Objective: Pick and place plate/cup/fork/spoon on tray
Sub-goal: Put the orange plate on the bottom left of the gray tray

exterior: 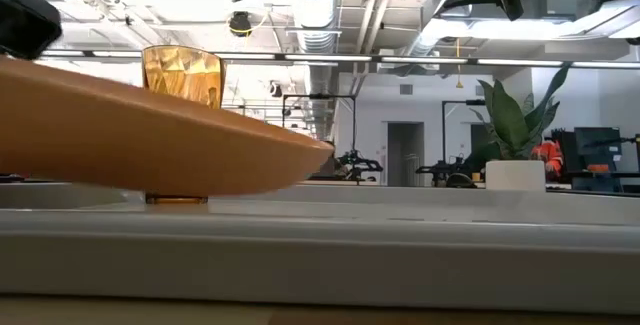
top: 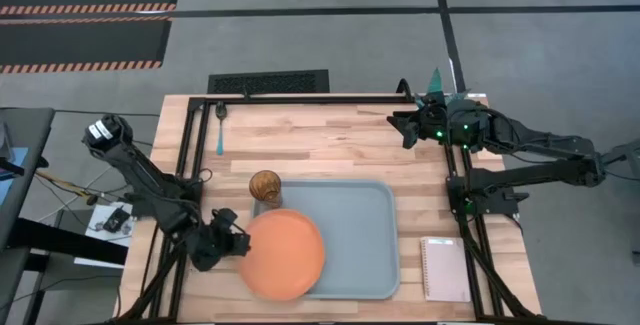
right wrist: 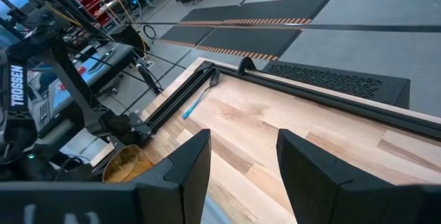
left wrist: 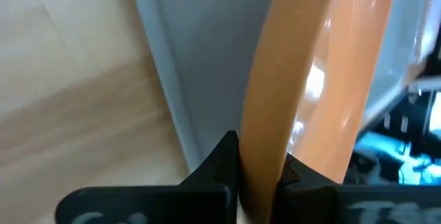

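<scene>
The orange plate [top: 283,255] hangs over the grey-blue tray's [top: 365,235] near left corner, and my left gripper [top: 232,242] is shut on its left rim. In the low view the plate [exterior: 150,135] fills the left side and looks tilted. The amber cup [top: 265,187] stands upright at the tray's far left corner; on the tray or beside it, I cannot tell. The blue-handled spoon [top: 220,130] lies flat on the table at the far left. My right gripper [top: 405,125] is open and empty above the table's far right part. The fork is out of view. My left gripper pinches the plate's rim [left wrist: 258,176] between its two fingers, one on the upper face and one on the underside. The fingers come down at a slant from the table's left side. The plate reaches over the tray's left rim [left wrist: 172,114]; whether it touches the tray, I cannot tell.
A small pink notebook [top: 445,268] lies on the table right of the tray. A white pot with a green plant [exterior: 515,170] stands at the far right, by the right arm. A black frame rail [top: 300,99] runs along the table's far edge.
</scene>
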You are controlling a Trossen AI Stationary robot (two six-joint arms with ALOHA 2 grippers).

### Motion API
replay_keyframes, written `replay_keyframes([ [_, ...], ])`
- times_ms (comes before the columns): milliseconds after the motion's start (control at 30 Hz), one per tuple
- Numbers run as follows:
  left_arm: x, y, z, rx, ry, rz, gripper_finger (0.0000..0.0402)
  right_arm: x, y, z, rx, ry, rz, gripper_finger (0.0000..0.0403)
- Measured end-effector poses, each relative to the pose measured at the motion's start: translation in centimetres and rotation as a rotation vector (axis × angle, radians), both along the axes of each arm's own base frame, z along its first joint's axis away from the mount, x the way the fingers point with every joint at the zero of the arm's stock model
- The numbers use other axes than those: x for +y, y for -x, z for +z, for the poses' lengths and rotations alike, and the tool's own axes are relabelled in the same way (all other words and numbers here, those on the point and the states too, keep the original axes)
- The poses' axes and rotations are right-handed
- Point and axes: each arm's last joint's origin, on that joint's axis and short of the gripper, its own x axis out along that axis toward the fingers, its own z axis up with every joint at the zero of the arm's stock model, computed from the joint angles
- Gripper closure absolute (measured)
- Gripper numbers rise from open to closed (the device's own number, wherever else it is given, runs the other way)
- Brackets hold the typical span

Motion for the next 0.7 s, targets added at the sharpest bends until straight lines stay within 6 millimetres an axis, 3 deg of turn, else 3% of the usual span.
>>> replay_keyframes([
  [700, 1.8, -1.5, -0.4, 0.021, -0.023, 0.018, 0.0395, 0.0, 0.0, 0.0, 0.003, 0.004, 0.001, 0.0214],
])
